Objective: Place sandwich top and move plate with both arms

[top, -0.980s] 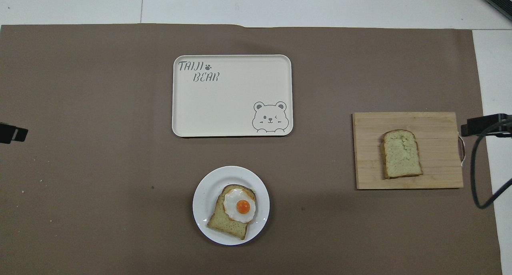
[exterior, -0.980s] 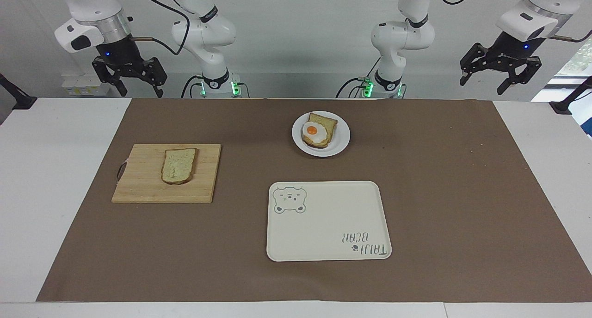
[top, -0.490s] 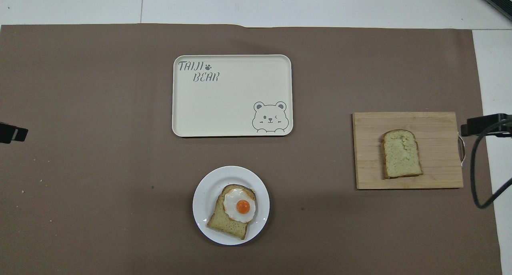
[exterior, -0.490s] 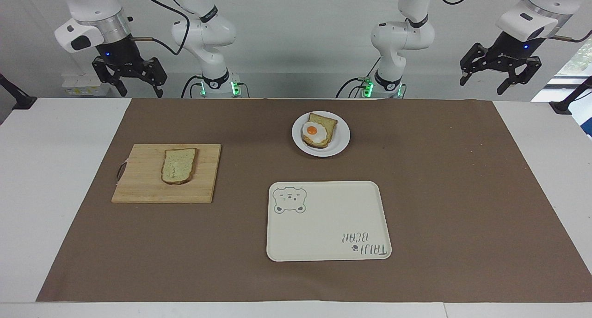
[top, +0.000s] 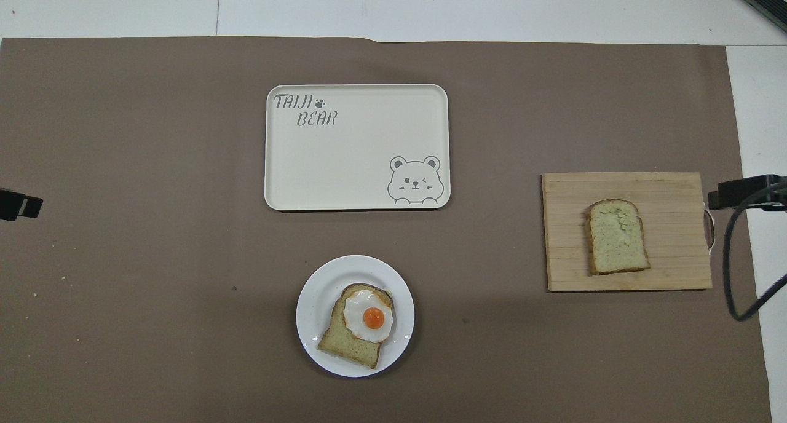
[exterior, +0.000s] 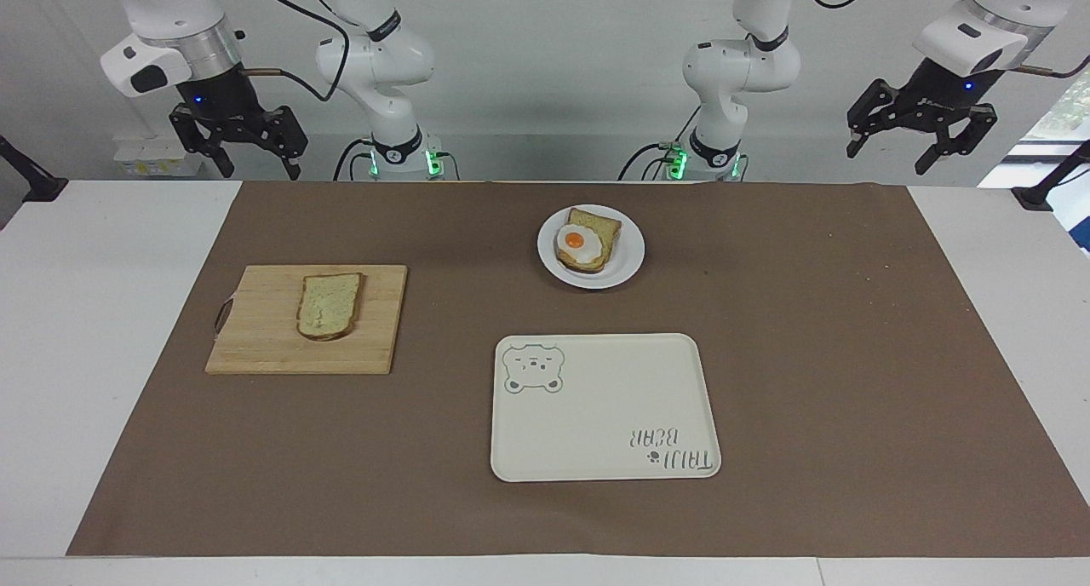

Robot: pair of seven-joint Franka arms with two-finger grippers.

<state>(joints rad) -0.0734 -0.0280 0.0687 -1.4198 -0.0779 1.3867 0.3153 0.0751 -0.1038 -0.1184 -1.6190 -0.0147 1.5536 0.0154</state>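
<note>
The sandwich top [exterior: 328, 305] [top: 616, 237], a pale speckled slice, lies flat on a wooden cutting board [exterior: 255, 347] [top: 565, 269] toward the right arm's end. The small white plate [exterior: 628, 267] [top: 313, 300] sits mid-table close to the robots and carries a bread slice with a fried egg [exterior: 576, 240] [top: 369, 315]. My right gripper [exterior: 258, 167] hangs open and empty, high over the table's edge at the robots' end. My left gripper [exterior: 890, 156] also hangs open and empty, raised over the left arm's end. Both arms wait. Neither gripper shows in the overhead view.
A cream rectangular tray [exterior: 596, 416] [top: 344, 165] with a bear drawing lies farther from the robots than the plate. A brown mat [exterior: 809, 356] covers most of the white table. Black clamp mounts [exterior: 1043, 190] [exterior: 25, 177] stand at both ends of the table.
</note>
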